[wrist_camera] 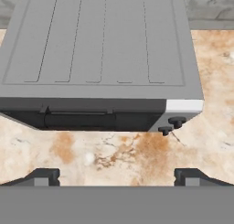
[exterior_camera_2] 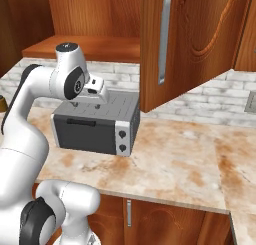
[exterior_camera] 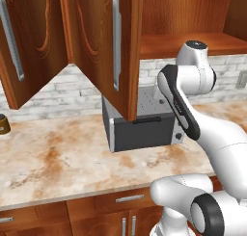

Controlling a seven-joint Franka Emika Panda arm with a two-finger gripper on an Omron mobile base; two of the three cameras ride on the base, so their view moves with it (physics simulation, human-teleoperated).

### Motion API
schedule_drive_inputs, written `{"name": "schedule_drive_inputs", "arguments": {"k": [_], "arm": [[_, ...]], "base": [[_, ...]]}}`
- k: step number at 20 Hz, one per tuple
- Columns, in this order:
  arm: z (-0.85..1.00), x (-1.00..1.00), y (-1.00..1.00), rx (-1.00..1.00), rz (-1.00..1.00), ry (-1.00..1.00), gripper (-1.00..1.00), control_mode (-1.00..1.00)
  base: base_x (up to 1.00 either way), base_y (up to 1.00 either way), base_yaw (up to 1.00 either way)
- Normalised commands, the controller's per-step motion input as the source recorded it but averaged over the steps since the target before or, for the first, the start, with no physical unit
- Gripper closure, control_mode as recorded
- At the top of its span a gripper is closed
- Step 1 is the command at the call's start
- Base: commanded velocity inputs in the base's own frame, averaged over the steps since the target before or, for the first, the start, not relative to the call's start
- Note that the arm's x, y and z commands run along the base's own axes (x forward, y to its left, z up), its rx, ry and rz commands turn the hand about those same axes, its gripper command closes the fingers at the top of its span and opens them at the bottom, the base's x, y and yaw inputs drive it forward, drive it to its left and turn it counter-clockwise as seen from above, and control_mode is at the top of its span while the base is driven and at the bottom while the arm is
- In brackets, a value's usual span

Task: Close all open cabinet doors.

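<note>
Left base view, doors: two cabinet doors hang open over the counter (exterior_camera: 58, 158), the left door (exterior_camera: 29, 42) at the far left edge, the middle door (exterior_camera: 103, 42) swung out toward us, its silver bar handle (exterior_camera: 116, 42) facing right.
Left base view, toaster oven: grey toaster oven (exterior_camera: 144, 126) sits on the marble top, just behind and below the middle door's lower corner.
Left base view, arm: white arm rises at the right, elbow up beside the open shelf (exterior_camera: 188, 42); the hand is hidden behind the forearm.
Right base view, door: one open cabinet door (exterior_camera_2: 192, 44) juts out above the counter, handle (exterior_camera_2: 164, 36) on its left face, to the right of the toaster oven.
Right base view, hand: wrist hovers over the oven's slotted top, clear of every door.
Hand view, gripper: gripper (wrist_camera: 117, 176) looks straight down at the oven's top and front edge; jaws spread wide, released, nothing between the fingertips (wrist_camera: 43, 176).
Hand view, knobs: two dark knobs (wrist_camera: 172, 125) at the oven's right front.
</note>
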Motion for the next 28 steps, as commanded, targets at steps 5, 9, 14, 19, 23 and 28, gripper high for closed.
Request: {"name": "schedule_drive_inputs", "arguments": {"k": [5,9,14,19,23,28], "arm": [[-0.02,-0.3,0.0,-0.01,0.0,-0.08,-1.0,-1.0],[-0.06,-0.91,0.0,-0.01,0.0,-0.19,-1.0,-1.0],[-0.05,-0.93,-0.06,0.0,0.0,-0.25,-1.0,-1.0],[0.0,-0.72,-0.69,0.07,0.0,-0.3,-1.0,-1.0],[0.0,-0.7,-0.69,0.05,0.0,-0.3,-1.0,-1.0],[0.0,-0.63,-0.76,0.08,0.02,-0.28,-1.0,-1.0]], "base": [[-0.02,0.0,0.0],[0.0,0.0,0.0],[0.0,0.0,0.0],[0.0,0.0,0.0],[0.0,0.0,0.0],[0.0,0.0,0.0]]}}
